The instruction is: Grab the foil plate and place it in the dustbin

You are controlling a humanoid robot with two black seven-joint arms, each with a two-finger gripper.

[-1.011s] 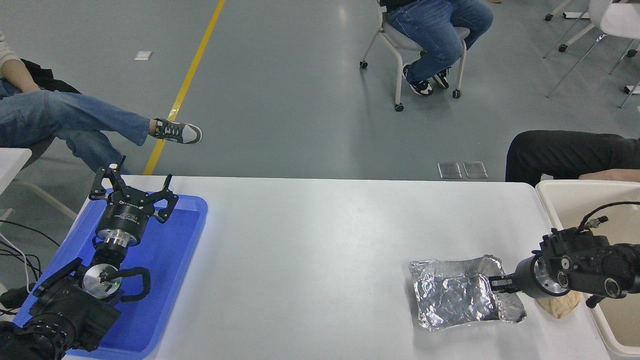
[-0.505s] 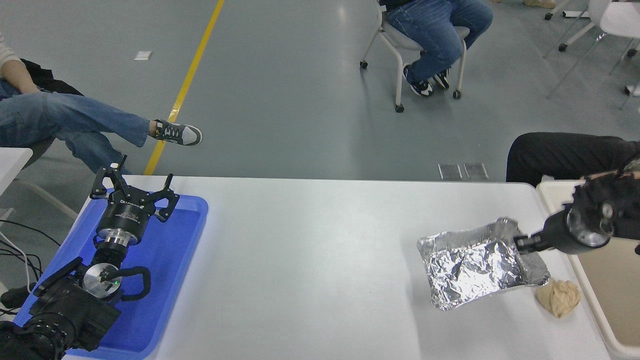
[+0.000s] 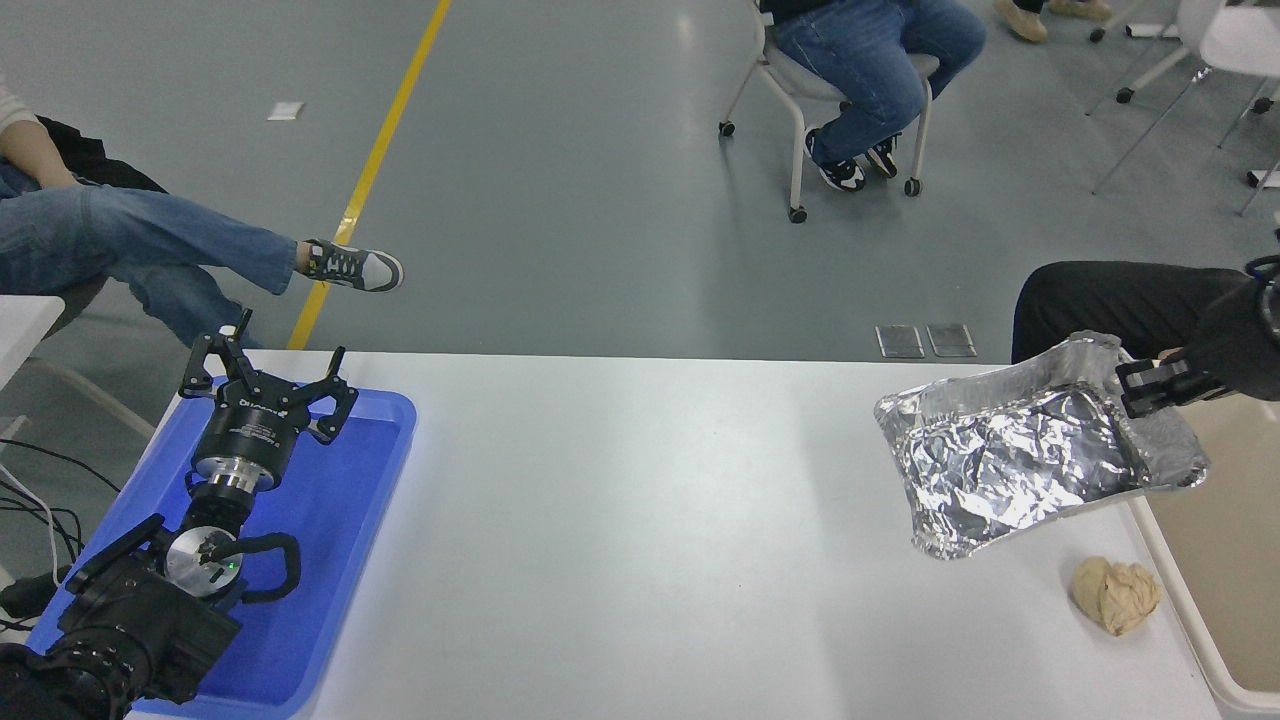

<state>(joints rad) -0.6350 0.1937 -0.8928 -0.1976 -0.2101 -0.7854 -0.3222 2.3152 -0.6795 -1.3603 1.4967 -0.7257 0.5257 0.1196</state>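
The foil plate (image 3: pixel 1020 455), shiny crinkled silver with a raised rim, hangs tilted in the air above the table's right end. My right gripper (image 3: pixel 1135 392) is shut on the plate's right rim and holds it up, reaching in from the right edge. The dustbin (image 3: pixel 1215 520), cream-beige, stands past the table's right edge, partly behind the plate. My left gripper (image 3: pixel 262 372) is open and parked over the blue tray at the lower left.
A tan crumpled paper ball (image 3: pixel 1117 594) lies on the white table (image 3: pixel 640 520) near its right front corner. A blue tray (image 3: pixel 330 520) sits at the left under the left arm. People sit beyond the table's far side; one dark-clothed leg (image 3: pixel 1110 305) is close behind the plate.
My right gripper has lifted the foil plate off the table and carried it up and to the right, toward the dustbin. The paper ball, at first partly hidden by the arm, shows in full. The left arm has not moved.
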